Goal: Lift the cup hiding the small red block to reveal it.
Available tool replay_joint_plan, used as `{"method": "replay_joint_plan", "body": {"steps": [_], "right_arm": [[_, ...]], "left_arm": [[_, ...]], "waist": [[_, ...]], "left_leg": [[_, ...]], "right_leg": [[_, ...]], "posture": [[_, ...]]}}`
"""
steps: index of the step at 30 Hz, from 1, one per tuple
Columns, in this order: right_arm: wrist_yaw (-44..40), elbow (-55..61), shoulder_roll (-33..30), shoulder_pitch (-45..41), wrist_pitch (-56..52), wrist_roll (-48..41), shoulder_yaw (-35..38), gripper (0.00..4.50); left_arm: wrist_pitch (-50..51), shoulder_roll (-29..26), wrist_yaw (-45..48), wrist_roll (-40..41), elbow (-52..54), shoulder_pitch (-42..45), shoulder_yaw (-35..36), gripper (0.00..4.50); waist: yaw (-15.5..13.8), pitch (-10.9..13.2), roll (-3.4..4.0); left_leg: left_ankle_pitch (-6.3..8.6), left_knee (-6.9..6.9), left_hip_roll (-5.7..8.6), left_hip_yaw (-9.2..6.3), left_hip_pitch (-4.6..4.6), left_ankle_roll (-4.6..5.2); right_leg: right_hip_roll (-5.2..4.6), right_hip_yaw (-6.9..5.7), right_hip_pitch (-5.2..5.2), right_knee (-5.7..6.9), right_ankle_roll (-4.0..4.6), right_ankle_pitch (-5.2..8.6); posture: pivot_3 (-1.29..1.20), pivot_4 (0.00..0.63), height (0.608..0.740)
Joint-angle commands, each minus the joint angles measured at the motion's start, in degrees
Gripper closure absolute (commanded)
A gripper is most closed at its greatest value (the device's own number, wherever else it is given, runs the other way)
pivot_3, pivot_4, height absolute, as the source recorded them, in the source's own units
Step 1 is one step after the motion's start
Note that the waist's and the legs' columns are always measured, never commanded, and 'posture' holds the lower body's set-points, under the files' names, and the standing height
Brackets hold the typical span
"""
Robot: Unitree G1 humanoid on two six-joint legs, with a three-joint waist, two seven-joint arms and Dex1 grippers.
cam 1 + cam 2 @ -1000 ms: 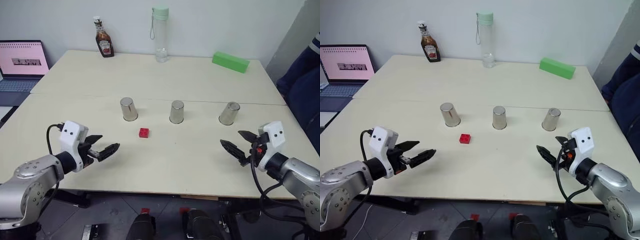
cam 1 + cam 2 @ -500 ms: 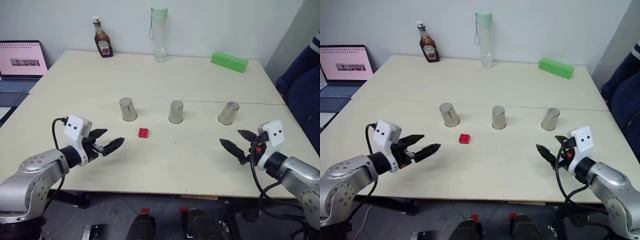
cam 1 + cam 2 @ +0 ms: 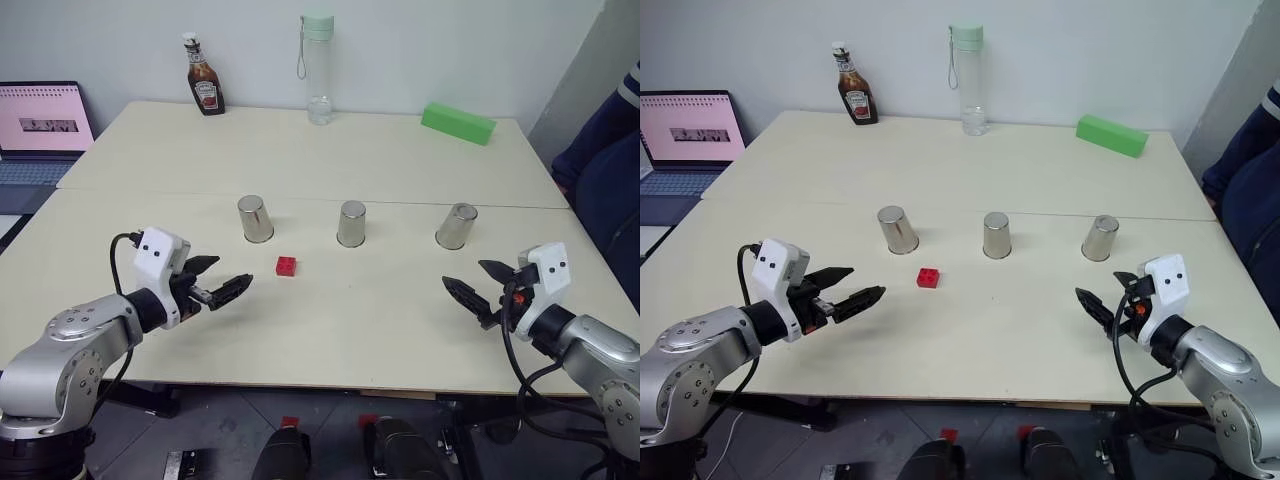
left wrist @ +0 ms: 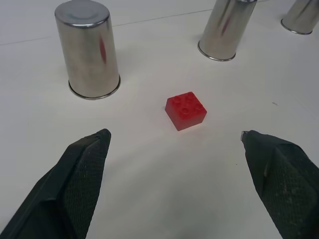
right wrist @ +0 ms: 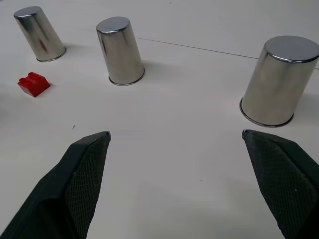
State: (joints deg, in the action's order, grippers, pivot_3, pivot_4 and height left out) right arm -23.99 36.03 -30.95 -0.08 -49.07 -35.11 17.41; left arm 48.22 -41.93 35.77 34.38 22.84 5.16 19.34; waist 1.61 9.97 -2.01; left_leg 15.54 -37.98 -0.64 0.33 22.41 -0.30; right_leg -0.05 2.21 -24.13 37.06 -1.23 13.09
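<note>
Left gripper (image 3: 222,291) low over table (image 3: 400,330) near front edge, jaws spread wide, empty. Right gripper (image 3: 478,293) likewise spread wide, empty, at front right. Small red block (image 3: 287,266) uncovered on table, just ahead of left gripper, apart from fingertips, centred between them in left wrist view. Beyond block, three steel cups upside down in row: left cup (image 3: 255,218) just behind block, middle cup (image 3: 351,223), right cup (image 3: 456,226) ahead of right gripper. Far edge: ketchup bottle (image 3: 204,76), clear bottle (image 3: 319,69), green block (image 3: 458,123).

Block (image 3: 287,266) before cups' (image 3: 352,223) row
</note>
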Motion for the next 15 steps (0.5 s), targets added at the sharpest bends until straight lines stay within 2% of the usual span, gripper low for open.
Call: {"method": "replay_joint_plan", "body": {"steps": [1,15], "right_arm": [[0.37,1.26,-0.05,-0.81,1.17,-0.58,-0.11,0.0],[1.44,1.68,-0.04,-0.84,0.98,-1.2,0.16,0.0]], "left_arm": [[-1.02,-0.46,0.0,0.04,0.88,0.93,-0.01,0.04],[-1.1,-0.49,-0.11,0.24,1.04,0.07,0.27,0.04]], "waist": [[0.01,0.0,0.0],[0.0,0.0,0.0]], "left_leg": [[0.0,0.0,0.0,0.0,0.0,0.0],[0.0,0.0,0.0,0.0,0.0,0.0]], "right_leg": [[0.0,0.0,0.0,0.0,0.0,0.0],[0.0,0.0,0.0,0.01,-0.02,-0.01]], "posture": [[0.0,0.15,0.74],[0.0,0.15,0.74]]}}
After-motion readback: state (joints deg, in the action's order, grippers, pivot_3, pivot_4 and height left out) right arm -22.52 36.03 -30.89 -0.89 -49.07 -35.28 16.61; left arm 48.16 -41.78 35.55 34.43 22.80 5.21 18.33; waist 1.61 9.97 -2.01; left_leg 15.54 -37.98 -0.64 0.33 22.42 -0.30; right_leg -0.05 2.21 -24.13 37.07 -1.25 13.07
